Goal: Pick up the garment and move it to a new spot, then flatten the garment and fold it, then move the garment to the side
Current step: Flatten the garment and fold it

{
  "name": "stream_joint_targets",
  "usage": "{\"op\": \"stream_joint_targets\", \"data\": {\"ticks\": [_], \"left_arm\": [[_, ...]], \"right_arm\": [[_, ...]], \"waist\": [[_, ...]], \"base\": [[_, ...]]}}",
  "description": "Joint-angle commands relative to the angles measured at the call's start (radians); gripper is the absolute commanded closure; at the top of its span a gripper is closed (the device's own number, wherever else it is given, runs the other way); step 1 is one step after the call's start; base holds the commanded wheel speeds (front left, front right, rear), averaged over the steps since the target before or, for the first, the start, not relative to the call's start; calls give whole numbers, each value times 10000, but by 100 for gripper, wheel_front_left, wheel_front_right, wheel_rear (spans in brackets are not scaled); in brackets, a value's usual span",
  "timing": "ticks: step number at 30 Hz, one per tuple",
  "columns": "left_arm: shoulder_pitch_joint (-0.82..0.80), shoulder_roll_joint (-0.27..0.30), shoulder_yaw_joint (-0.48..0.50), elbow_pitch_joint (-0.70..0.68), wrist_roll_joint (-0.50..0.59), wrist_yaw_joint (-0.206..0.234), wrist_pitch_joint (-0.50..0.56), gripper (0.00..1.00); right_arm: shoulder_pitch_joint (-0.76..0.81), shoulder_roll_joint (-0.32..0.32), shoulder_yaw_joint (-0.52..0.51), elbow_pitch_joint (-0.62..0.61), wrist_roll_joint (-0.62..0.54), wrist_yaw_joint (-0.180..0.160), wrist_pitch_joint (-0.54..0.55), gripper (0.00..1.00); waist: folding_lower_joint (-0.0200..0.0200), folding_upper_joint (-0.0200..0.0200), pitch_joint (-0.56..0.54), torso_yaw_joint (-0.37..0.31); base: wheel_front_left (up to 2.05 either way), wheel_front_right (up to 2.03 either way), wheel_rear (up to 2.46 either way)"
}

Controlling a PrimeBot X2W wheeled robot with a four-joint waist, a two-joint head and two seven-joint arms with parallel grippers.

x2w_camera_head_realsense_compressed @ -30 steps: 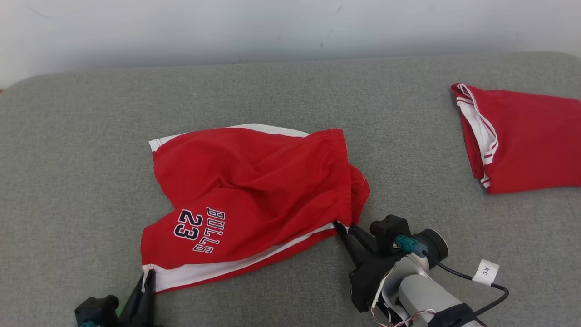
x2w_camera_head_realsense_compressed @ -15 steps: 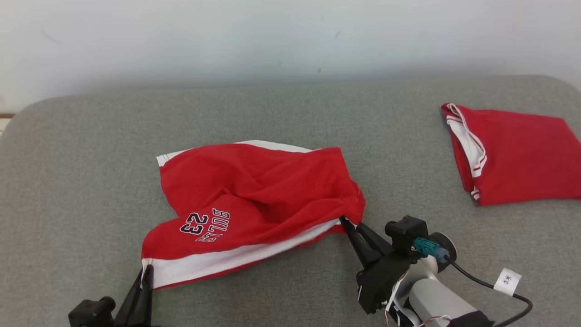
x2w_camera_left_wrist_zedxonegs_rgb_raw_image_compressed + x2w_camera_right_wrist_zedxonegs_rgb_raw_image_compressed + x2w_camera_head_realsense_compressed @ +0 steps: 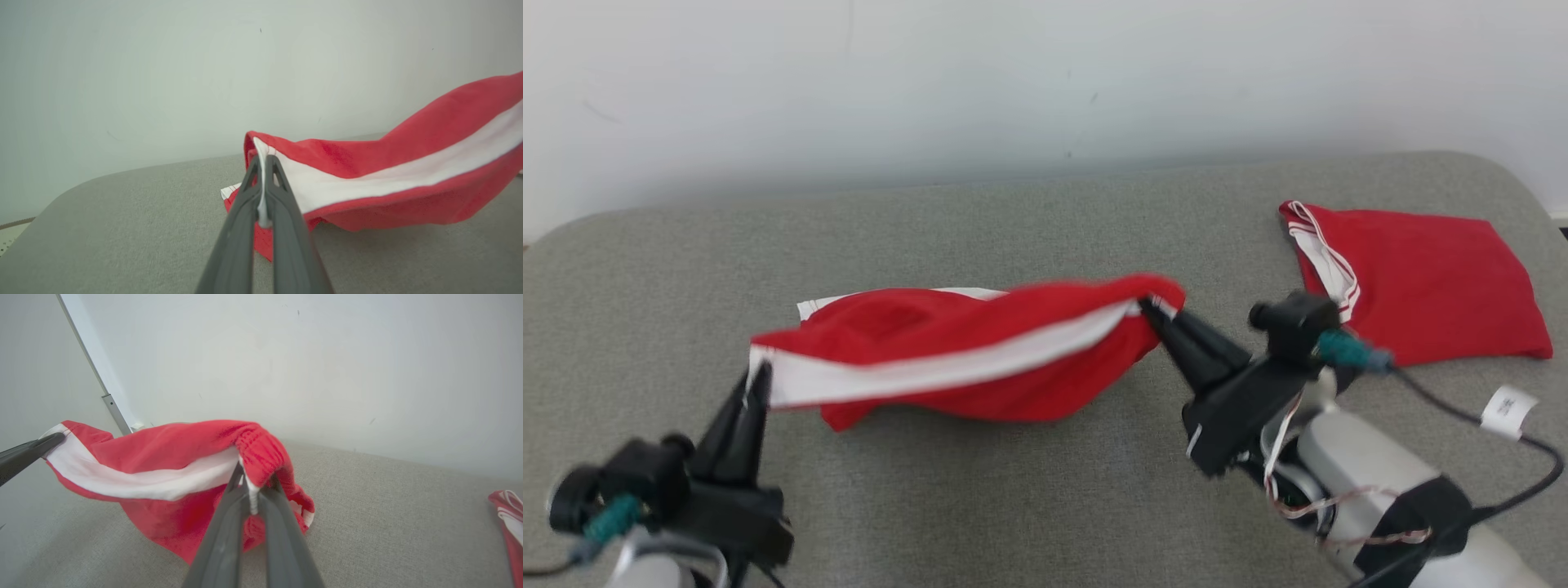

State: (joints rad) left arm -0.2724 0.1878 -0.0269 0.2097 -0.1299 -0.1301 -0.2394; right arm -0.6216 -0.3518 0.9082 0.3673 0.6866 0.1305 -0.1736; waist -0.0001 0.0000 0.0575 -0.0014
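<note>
red shorts (image 3: pixel 947 367) with a white side stripe hang stretched between 2 grippers above the grey padded surface (image 3: pixel 1013 506), at the centre of the head view. the left gripper (image 3: pixel 758 374), at 8 o'clock of the shorts, is clenched on the white hem corner. the right gripper (image 3: pixel 1150 305), at 2 o'clock of them, is clamped on the elastic waistband. a folded red garment (image 3: pixel 1429 286) lies well apart at 3 o'clock.
</note>
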Motion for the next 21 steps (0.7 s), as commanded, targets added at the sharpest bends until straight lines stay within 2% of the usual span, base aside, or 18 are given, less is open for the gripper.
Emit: {"op": "stream_joint_targets", "data": {"ticks": [1, 2, 5, 8, 17, 21], "left_arm": [[-498, 313, -134, -182, -142, 10, 144, 100], [-1040, 756, -326, -297, -225, 10, 368, 100], [-2029, 1160, -612, -418, -630, 9, 643, 100], [-3149, 1802, -991, -273, -788, 10, 900, 100], [-7071, 2787, -2083, 1099, -1728, 8, 1309, 100], [-8756, 2991, -2530, 1788, -2077, 8, 1352, 100]], "right_arm": [[-433, -145, -93, -164, 230, 5, 107, 100], [-828, -145, -149, -234, 466, 5, 263, 100], [-1650, -77, -174, -127, 791, 3, 512, 100], [-2640, 115, -218, 165, 1145, 5, 709, 100], [-6296, 896, -294, 1794, 2148, 5, 1049, 100], [-7833, 1209, -440, 2752, 2552, 5, 1044, 100]], "waist": [[1, 0, 144, -116], [1, 0, 321, -203], [1, 0, 689, -311], [1, 0, 1179, -404], [1, 0, 2702, -552], [1, 0, 3333, -654]], "base": [[0, 0, 0], [0, 0, 0], [0, 0, 0], [0, 0, 0], [0, 0, 0], [0, 0, 0]]}}
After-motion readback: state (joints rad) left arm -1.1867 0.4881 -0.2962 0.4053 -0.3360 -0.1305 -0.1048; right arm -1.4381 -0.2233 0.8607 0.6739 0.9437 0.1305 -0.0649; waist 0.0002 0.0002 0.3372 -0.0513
